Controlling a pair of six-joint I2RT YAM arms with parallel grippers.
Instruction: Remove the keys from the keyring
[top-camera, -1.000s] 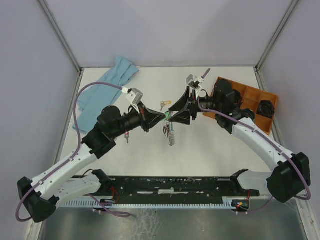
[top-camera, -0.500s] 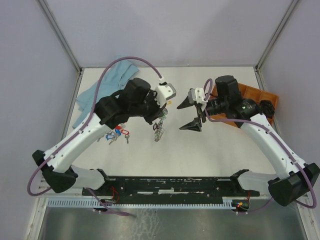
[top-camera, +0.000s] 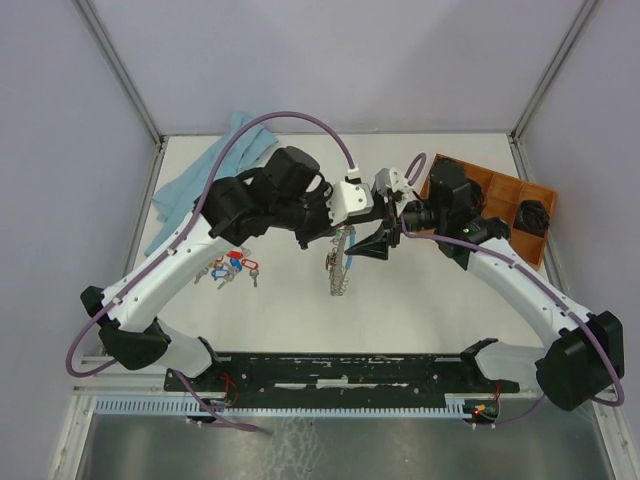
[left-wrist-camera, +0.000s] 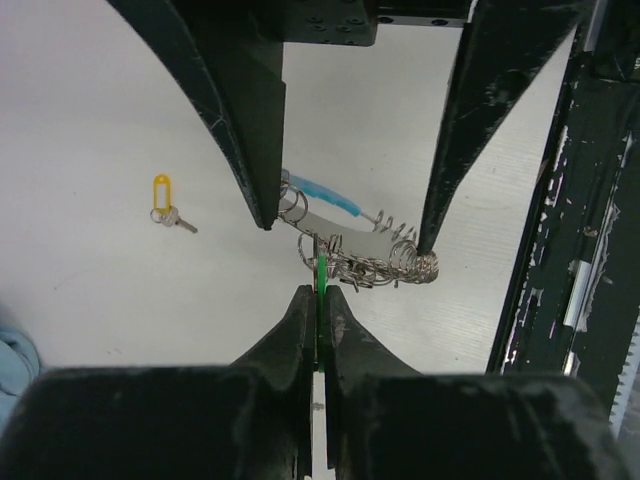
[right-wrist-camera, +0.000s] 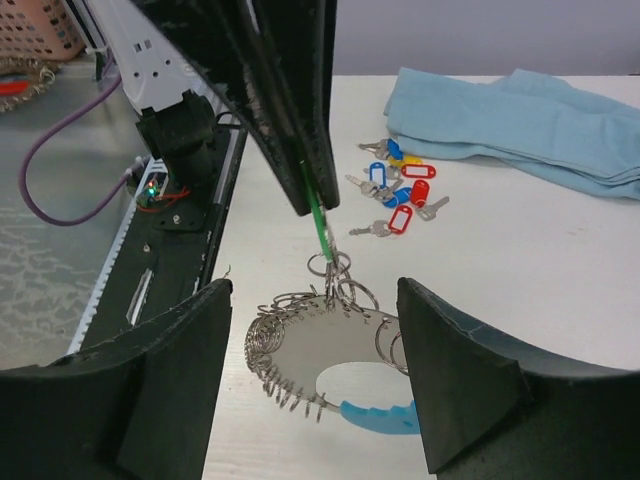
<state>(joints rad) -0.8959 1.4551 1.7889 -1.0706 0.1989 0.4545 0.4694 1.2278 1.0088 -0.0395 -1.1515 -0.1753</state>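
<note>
Left gripper (left-wrist-camera: 320, 312): clenched on the green tag (right-wrist-camera: 318, 215) of one key, so the keyring (right-wrist-camera: 268, 350) hangs beneath it over mid-table. Right gripper (right-wrist-camera: 313, 290): jaws spread, straddling the ring, likely to pin it while the tagged key is worked off. Loose keys (right-wrist-camera: 398, 190): lying apart near the cloth.

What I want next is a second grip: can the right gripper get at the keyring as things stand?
Probably yes. The right gripper is open with a finger on either side of the keyring and nothing between them; the left gripper pinches only the green tag.
</note>
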